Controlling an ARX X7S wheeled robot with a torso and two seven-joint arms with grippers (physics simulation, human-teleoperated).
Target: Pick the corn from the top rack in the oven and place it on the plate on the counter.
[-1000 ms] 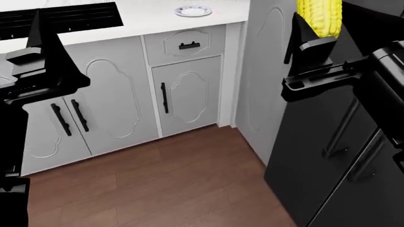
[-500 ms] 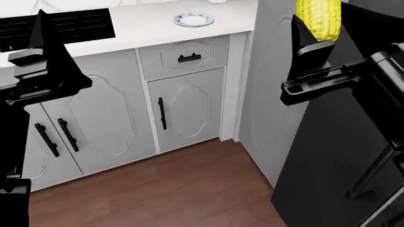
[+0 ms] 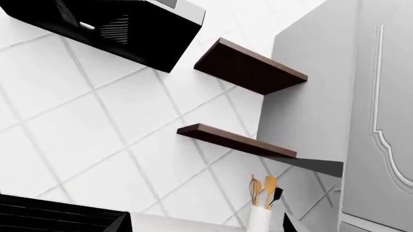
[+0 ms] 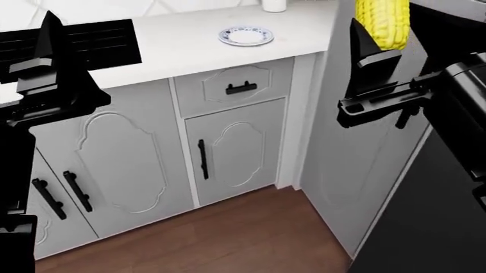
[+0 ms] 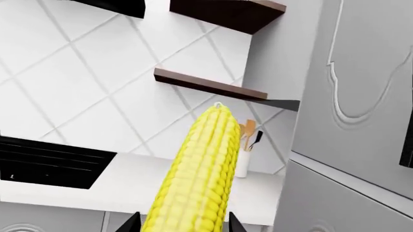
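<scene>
While the right gripper (image 4: 377, 48) is clamped on the corn (image 4: 383, 20), the cob stands upright above it, gripped at its lower end, well clear of the counter (image 4: 190, 40). Corn looks stiff, light, ribbed kernels give grip; rounded shape could roll once released, so lay it flat. Current low hold seems fine for the carry. Plate (image 4: 245, 36) sits on the counter, off to the gripper's left and further away, nothing on it. 1 white utensil holder (image 5: 243, 163) by the wall holds wooden tools. Left gripper (image 4: 49, 54) holds nothing; can't tell whether its jaws are apart or together.
</scene>
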